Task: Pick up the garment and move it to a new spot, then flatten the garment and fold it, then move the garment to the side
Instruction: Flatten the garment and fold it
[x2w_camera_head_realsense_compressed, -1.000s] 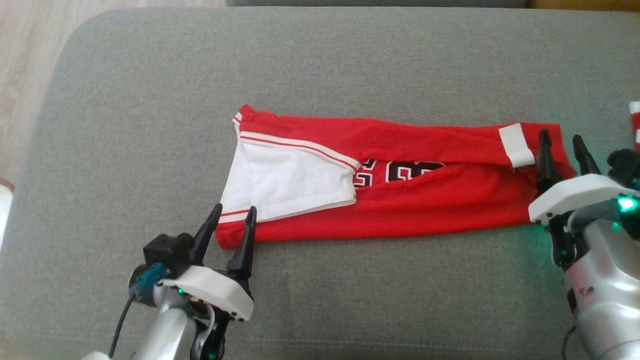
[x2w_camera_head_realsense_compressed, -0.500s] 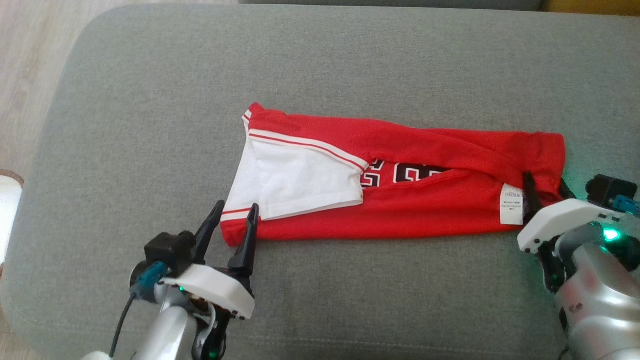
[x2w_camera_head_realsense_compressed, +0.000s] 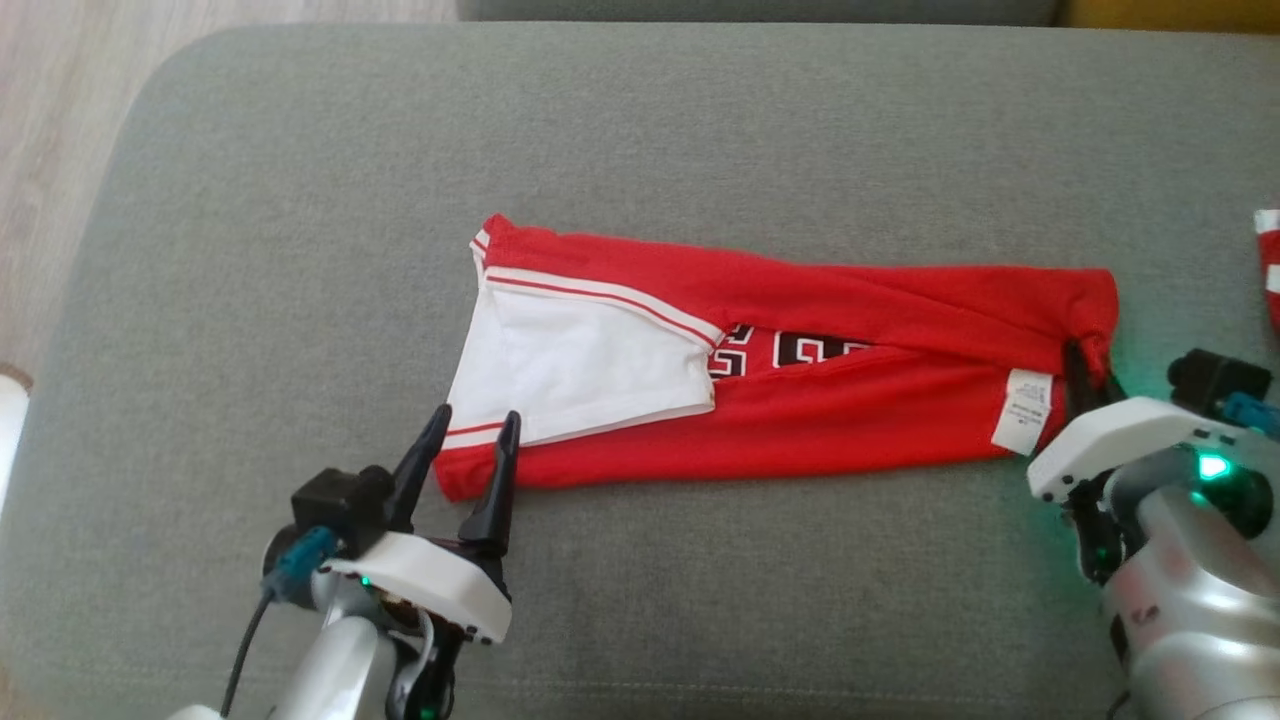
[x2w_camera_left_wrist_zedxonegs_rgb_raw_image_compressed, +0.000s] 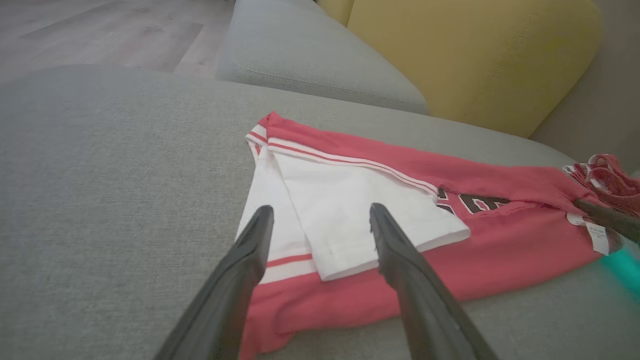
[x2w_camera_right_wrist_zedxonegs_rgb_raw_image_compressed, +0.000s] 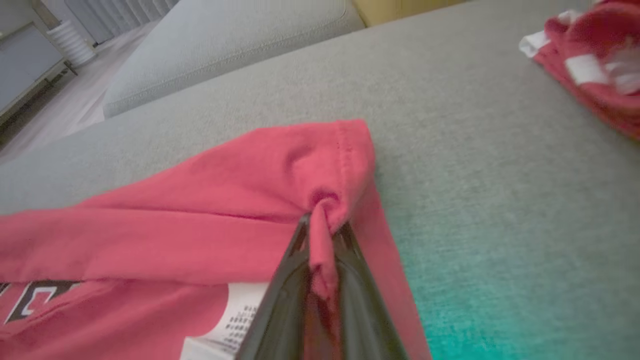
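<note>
The garment, a red jersey folded into a long band, lies across the grey cushion. Its white sleeve panel lies at the left end and black lettering shows mid-band. My right gripper is shut on a pinch of red fabric at the band's right end, beside a white care label. My left gripper is open at the band's lower left corner, its fingers straddling the white sleeve hem in the left wrist view.
Another red and white cloth lies at the cushion's right edge, also in the right wrist view. A yellow cushion and a second grey cushion stand behind. Wooden floor lies to the left.
My right gripper has closed on the garment's right end, bunching the fabric there. The label flipped from the upper layer to the lower edge. My left gripper stayed open in place.
</note>
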